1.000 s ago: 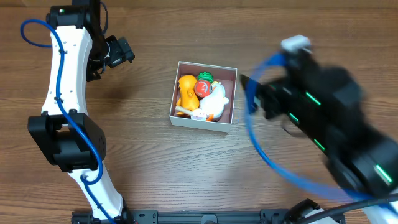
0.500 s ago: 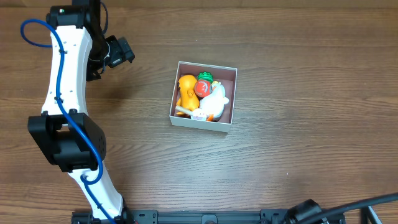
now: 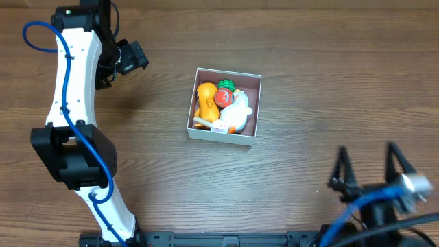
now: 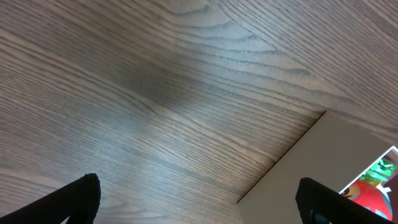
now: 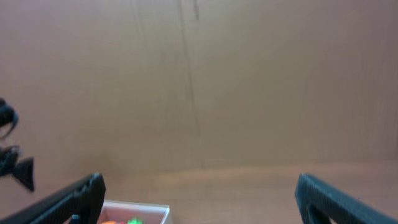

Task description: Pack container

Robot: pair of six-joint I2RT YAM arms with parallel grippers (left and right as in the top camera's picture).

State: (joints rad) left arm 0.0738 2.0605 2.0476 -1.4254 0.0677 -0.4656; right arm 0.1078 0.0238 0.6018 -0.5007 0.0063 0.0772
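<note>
At the near right corner of the brown wood-grain counter [image 3: 315,75], the blurred black right arm [image 3: 411,184] was moving fast, high up. Its two dark fingers [image 3: 339,171] pointed toward the far side, and the right jaws stood wide apart with nothing between them. The white-shelled left arm [image 3: 68,75] with black joints rose from the near left and ran up to the far-left corner, where its black wrist bent in toward the middle. The left jaws were likewise spread and empty over bare wood. Mid-counter, well apart from both arms, lay the small square container [image 3: 219,135] with thin white walls and a dull maroon-brown inside. It was crowded with toys: a white toy [image 3: 239,110] toward the near right, an orange toy [image 3: 206,99] along the left wall, and a round red toy with a green top [image 3: 226,97] at the far side, touching both.
</note>
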